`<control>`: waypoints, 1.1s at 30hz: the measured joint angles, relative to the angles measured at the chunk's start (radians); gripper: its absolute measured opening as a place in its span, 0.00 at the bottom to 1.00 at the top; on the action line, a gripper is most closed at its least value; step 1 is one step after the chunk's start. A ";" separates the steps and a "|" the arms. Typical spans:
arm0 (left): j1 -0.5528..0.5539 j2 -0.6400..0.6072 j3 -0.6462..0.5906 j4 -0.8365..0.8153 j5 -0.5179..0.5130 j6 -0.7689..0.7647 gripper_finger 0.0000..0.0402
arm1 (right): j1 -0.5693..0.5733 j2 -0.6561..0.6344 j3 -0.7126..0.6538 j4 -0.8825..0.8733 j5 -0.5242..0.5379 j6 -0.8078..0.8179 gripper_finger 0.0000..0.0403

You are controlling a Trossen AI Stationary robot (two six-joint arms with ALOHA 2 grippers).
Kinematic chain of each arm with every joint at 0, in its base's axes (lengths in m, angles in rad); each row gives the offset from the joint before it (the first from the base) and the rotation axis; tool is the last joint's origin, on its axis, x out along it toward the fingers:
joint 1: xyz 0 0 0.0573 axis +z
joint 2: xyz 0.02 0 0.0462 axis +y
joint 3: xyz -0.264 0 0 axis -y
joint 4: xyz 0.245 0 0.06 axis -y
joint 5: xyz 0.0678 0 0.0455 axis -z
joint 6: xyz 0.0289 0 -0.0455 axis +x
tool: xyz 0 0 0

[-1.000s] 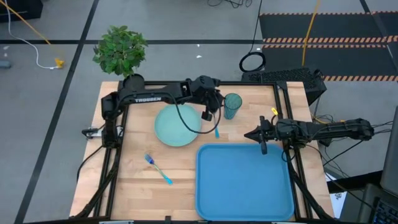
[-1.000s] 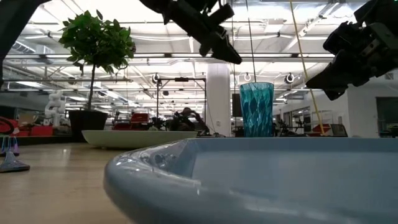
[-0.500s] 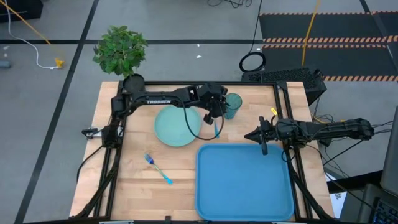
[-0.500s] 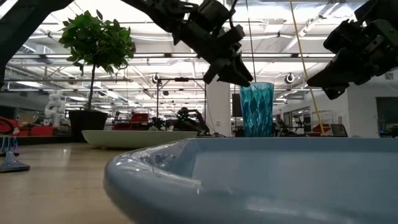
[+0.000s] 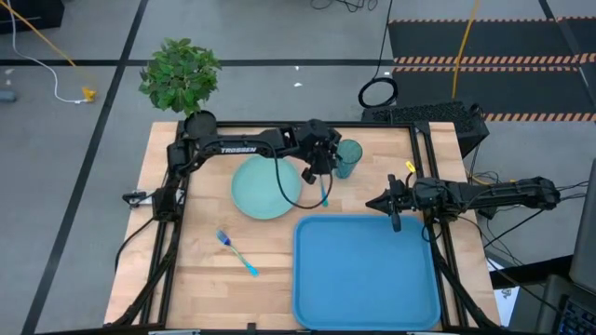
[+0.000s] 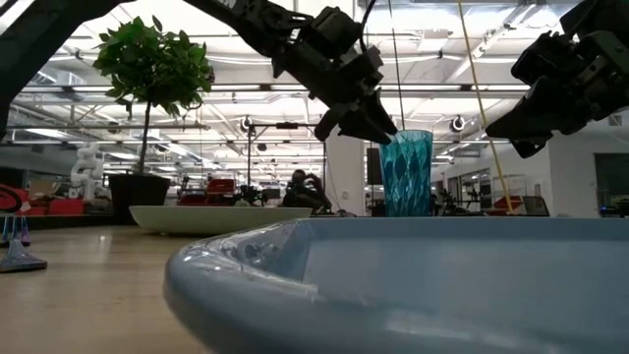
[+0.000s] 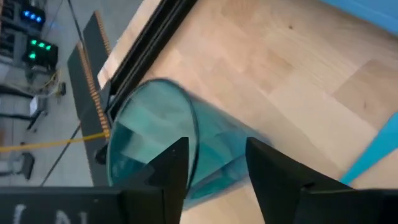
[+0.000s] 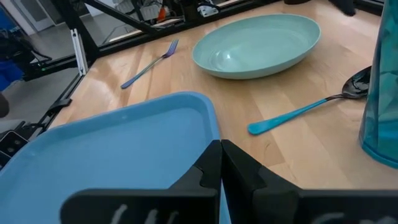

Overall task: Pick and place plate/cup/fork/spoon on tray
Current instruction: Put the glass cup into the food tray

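Left wrist view, left tool (image 7: 214, 163) parted, fingers straddling the cup (image 7: 163, 142) rim, right tool (image 8: 221, 163) clenched, empty.

A big open robotics lab. Ceiling strip lights (image 6: 197, 44) run far back. Striped floor mats (image 5: 484, 42) and cables (image 5: 56, 56) surround the wooden table (image 5: 200, 270).

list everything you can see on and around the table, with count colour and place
tray: 1, bright blue, near right part of table, nothing in it
plate: 1, pale mint green, table centre, left of cup
cup: 1, translucent teal, upright at far edge
spoon: 1, dark bowl, light blue handle, between plate and cup
fork: 1, blue, on the wood left of tray
plant: 1, green in black pot, far left corner
left gripper: 1, dark, open, at the cup's rim
right gripper: 1, dark, shut, above tray's far edge
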 joint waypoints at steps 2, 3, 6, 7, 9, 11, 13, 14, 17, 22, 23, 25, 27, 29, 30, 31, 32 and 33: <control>0.001 0.000 0.000 0.004 0.001 0.016 0.33 | 0.000 0.000 0.000 0.000 0.000 -0.002 0.00; 0.002 0.000 0.000 0.004 0.001 0.023 0.30 | 0.000 0.000 0.000 0.001 0.000 -0.004 0.00; 0.002 0.000 0.000 0.002 0.000 0.035 0.22 | 0.000 0.000 0.000 0.003 0.000 -0.007 0.00; 0.002 0.000 0.000 0.003 0.000 0.035 0.18 | 0.000 0.000 0.000 0.003 0.000 -0.007 0.00; 0.001 0.000 0.000 -0.001 0.001 0.047 0.12 | 0.000 0.000 0.000 0.003 0.000 -0.007 0.00; 0.001 0.000 0.001 -0.026 0.002 0.056 0.05 | 0.000 0.000 0.000 0.003 0.000 -0.007 0.00; 0.001 0.003 0.000 -0.030 -0.002 0.058 0.02 | 0.000 0.000 0.000 0.003 0.000 -0.007 0.00; 0.001 0.003 0.000 -0.027 -0.002 0.052 0.02 | 0.000 0.000 0.000 0.003 0.000 -0.007 0.00; -0.002 -0.005 0.000 -0.035 -0.014 0.030 0.04 | 0.000 0.000 0.000 0.003 0.000 -0.016 0.00; -0.010 -0.051 -0.001 -0.048 -0.025 -0.045 0.02 | 0.000 0.000 0.000 0.003 0.005 -0.019 0.00; -0.013 -0.069 -0.001 -0.049 -0.027 -0.061 0.02 | 0.000 0.000 0.000 0.004 0.005 -0.019 0.00; -0.021 -0.107 -0.001 -0.080 -0.032 -0.089 0.02 | 0.000 0.000 0.000 0.004 0.006 -0.019 0.00; -0.035 -0.149 -0.001 -0.119 -0.031 -0.122 0.01 | 0.000 0.000 0.000 0.004 0.008 -0.019 0.00; -0.054 -0.196 -0.001 -0.172 -0.031 -0.158 0.01 | 0.000 0.000 0.000 0.005 0.009 -0.018 0.00; -0.066 -0.218 -0.001 -0.204 -0.031 -0.176 0.01 | 0.000 0.000 0.000 0.005 0.010 -0.017 0.00; -0.078 -0.242 -0.001 -0.231 -0.030 -0.193 0.01 | 0.000 0.000 0.000 0.006 0.011 -0.012 0.00; -0.090 -0.270 -0.001 -0.262 -0.031 -0.208 0.01 | 0.000 0.000 0.000 0.007 0.011 -0.005 0.00; -0.107 -0.290 -0.001 -0.293 -0.032 -0.224 0.01 | 0.000 0.000 0.000 0.010 0.012 0.000 0.00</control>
